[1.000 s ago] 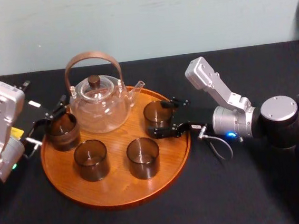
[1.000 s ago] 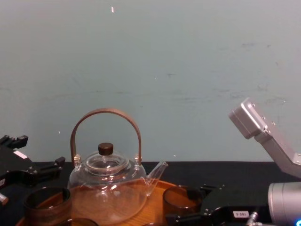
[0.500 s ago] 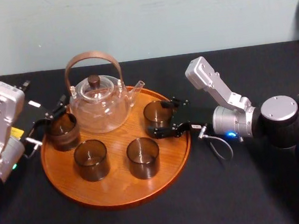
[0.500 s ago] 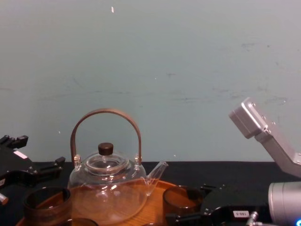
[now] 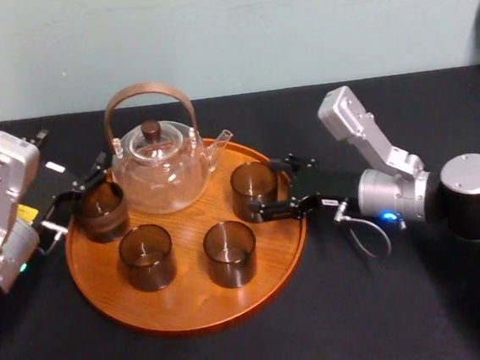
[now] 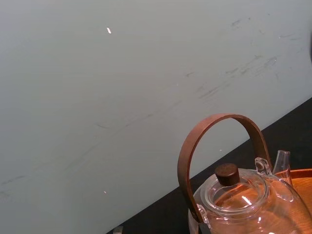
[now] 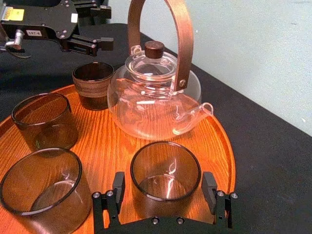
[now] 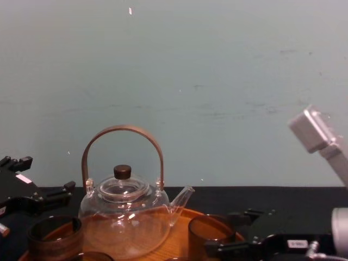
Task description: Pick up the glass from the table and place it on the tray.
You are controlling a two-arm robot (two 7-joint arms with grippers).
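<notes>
Brown-tinted glass (image 7: 165, 178) stands on the tray (image 5: 193, 308), between my right gripper's (image 7: 164, 184) spread fingers (image 7: 118, 185), neither pad touching. I'd back straight out, staying wide, clearing the rim behind me. Wrist view gives both gaps; head view adds that rim beneath my knuckles. Left gripper (image 5: 84, 193), spread too, idles beside another glass (image 5: 100, 215).

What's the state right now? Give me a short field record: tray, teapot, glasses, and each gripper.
tray: round, wooden, on the black table
teapot: upright at the back of the tray
glasses: four, all standing on the tray
right gripper: open, one finger on each side of the right glass
left gripper: open, at the back-left glass by the tray's left edge
</notes>
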